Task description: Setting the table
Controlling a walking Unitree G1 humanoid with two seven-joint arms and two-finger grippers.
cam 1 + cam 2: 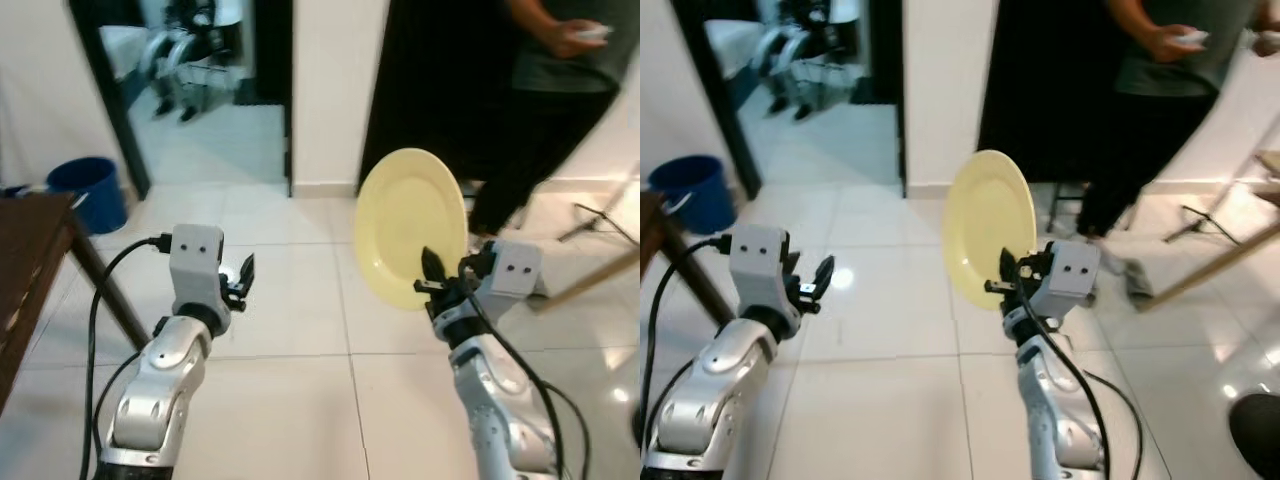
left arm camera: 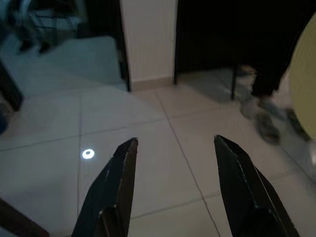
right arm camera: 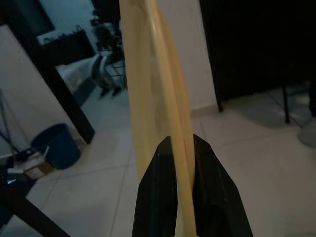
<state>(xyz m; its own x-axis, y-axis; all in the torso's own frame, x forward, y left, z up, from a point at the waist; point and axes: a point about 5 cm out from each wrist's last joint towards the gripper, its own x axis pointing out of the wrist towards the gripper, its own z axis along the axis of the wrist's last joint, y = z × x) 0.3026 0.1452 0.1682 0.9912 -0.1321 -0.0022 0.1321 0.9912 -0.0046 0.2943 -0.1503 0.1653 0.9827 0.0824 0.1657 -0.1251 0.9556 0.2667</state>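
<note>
white tiled floor (image 1: 300,330), right hand (image 1: 437,283) clamped on upright yellow plate (image 1: 410,225), left hand (image 2: 173,190) apart

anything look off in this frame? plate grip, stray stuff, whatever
Nothing damaged or spilled. The yellow plate stands on edge, pinched only at its lower rim by the right pincer, so the hold looks thin. The left pincer is open and empty. A person stands close behind the plate.

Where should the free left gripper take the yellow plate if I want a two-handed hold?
Probably the rim opposite the right gripper, which pinches the lower edge. The yellow plate stands upright on edge, so the left gripper, open, should come from the robot's left and straddle the thin rim.
</note>
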